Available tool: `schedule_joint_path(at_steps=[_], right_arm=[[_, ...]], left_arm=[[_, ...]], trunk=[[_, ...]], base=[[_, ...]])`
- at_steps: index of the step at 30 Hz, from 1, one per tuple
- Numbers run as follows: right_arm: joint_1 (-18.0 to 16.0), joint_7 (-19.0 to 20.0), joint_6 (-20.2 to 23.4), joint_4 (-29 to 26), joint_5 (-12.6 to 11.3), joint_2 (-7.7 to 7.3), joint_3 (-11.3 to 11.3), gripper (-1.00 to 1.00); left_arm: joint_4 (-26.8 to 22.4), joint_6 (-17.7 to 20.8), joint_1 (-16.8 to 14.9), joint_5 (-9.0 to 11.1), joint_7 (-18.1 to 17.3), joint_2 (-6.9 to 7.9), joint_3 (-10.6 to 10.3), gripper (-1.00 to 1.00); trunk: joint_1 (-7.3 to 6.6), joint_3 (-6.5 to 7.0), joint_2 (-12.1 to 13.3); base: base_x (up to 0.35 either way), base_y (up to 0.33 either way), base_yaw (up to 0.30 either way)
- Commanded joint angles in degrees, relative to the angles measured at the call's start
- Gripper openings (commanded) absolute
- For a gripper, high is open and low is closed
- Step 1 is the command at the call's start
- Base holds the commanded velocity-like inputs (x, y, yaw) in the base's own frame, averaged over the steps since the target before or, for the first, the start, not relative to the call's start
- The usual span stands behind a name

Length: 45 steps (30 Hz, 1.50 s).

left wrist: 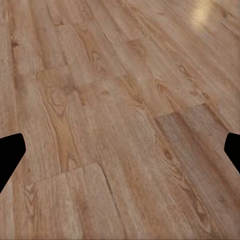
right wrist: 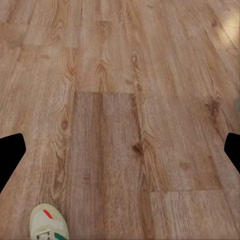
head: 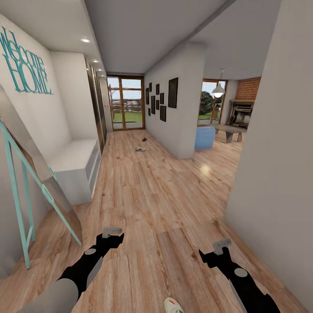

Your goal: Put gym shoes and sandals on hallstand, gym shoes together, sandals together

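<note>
One gym shoe (head: 173, 305) is seen on the corridor floor (head: 161, 204) between the arms, toe visible. It is judged light and soft-walled; the heel collar is recommended. Left gripper (head: 112, 232) and right gripper (head: 221, 246) are spread wide, empty.

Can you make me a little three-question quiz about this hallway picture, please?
1. True or false: the gym shoe near the robot is already on the hallstand.
2. What lies far down the corridor floor? A) a ball B) another gym shoe and a brown sandal C) a cat
3. Fill in: both the left hand and the right hand are holding ____.

Key: 1 false, it is on the floor. 2 B. 3 nothing.
</note>
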Motion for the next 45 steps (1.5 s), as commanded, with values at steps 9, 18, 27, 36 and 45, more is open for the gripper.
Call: schedule_joint_path(at_steps=[9,18,27,36,45], right_arm=[[0.0,0.4,0.2,1.7,0.4,0.12,-0.3,1.0],[0.0,0.4,0.2,1.9,0.4,0.13,-0.3,1.0],[0.0,0.4,0.2,1.7,0.4,0.13,-0.4,1.0],[0.0,0.4,0.3,1.9,0.4,0.13,-0.3,1.0],[0.0,1.5,0.2,2.1,0.5,-0.16,-0.1,1.0]], left_arm=[[0.1,-0.2,0.0,0.0,-0.2,0.07,0.0,1.0],[0.1,-0.2,0.1,0.0,-0.3,0.1,-0.1,1.0],[0.1,-0.2,0.1,0.0,-0.3,0.11,0.0,1.0],[-0.1,-0.2,0.1,0.0,-0.3,0.11,0.0,1.0],[-0.2,-0.2,0.2,0.0,-0.3,0.11,0.0,1.0]], trunk=[[1.98,-1.68,-3.7],[3.96,-3.3,-7.3],[5.93,-4.91,-10.9],[7.91,-6.53,-14.5],[9.89,-8.14,-18.1]], base=[[0.0,0.0,0.0],[0.0,0.0,0.0],[0.0,0.0,0.0],[0.0,0.0,0.0],[0.0,0.0,0.0]])
